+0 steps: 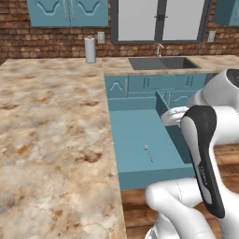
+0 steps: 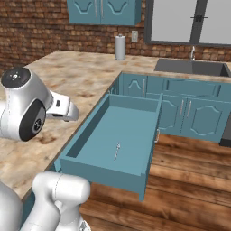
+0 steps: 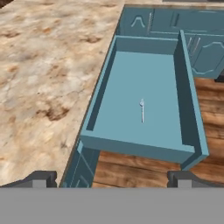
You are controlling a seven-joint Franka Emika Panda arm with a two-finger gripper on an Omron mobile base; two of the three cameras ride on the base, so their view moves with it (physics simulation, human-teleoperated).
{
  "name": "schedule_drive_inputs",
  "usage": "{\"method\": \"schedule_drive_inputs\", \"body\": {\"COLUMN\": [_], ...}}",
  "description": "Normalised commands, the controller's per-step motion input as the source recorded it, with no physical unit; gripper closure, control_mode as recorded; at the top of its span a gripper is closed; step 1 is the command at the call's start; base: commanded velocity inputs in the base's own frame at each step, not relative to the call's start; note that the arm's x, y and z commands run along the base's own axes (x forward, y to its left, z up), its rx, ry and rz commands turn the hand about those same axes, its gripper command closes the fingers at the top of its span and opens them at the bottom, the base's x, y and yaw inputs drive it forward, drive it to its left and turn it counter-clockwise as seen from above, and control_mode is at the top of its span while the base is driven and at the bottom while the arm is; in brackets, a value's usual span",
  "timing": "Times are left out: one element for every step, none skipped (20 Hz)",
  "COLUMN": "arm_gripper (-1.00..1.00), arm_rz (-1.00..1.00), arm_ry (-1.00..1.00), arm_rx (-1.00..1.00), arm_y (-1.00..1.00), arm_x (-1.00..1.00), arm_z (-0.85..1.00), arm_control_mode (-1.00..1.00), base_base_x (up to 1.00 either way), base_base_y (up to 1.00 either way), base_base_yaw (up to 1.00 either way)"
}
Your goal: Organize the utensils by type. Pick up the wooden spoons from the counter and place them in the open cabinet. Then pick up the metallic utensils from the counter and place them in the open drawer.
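Note:
The open drawer (image 1: 154, 179) (image 2: 103, 173) (image 3: 135, 148) is pulled out from under the beige marbled counter (image 1: 46, 140) (image 2: 81, 76) (image 3: 39, 65). A thin shiny silver utensil (image 1: 149, 152) (image 2: 117, 151) (image 3: 142, 110) lies flat on the drawer floor, near its middle. My gripper (image 3: 111, 179) hovers above the drawer's front corner, open, its two fingertips far apart with nothing between them. The wooden spoons and the dark-grey spoon are out of view.
A paper towel roll (image 1: 90, 50) (image 2: 120, 47) stands at the back of the counter by the brick wall. A sink (image 1: 161, 63) (image 2: 191, 67) lies right of it. Teal cabinet doors (image 2: 198, 117) and wood floor (image 2: 189, 189) sit beyond the drawer.

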Motion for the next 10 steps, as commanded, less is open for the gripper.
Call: {"method": "schedule_drive_inputs", "body": {"arm_gripper": [-1.0,-1.0,-1.0,-1.0,-1.0,-1.0,-1.0,-1.0,-1.0,-1.0], "arm_rz": [0.0,0.0,0.0,0.0,0.0,0.0,0.0,0.0,0.0,0.0], "arm_ry": [0.0,0.0,0.0,0.0,0.0,0.0,0.0,0.0,0.0,0.0], "arm_rx": [0.0,0.0,0.0,0.0,0.0,0.0,0.0,0.0,0.0,0.0], "arm_y": [0.1,0.08,0.1,0.05,0.04,0.0,0.0,0.0,0.0,0.0], "arm_x": [0.15,0.16,0.06,0.06,0.03,0.0,0.0,0.0,0.0,0.0], "arm_z": [-0.03,0.0,0.0,0.0,0.0,0.0,0.0,0.0,0.0,0.0], "arm_control_mode": [-1.0,-1.0,-1.0,-1.0,-1.0,-1.0,-1.0,-1.0,-1.0,-1.0], "base_base_x": [0.0,0.0,0.0,0.0,0.0,0.0,0.0,0.0,0.0,0.0], "base_base_y": [0.0,0.0,0.0,0.0,0.0,0.0,0.0,0.0,0.0,0.0], "base_base_yaw": [0.0,0.0,0.0,0.0,0.0,0.0,0.0,0.0,0.0,0.0]}}
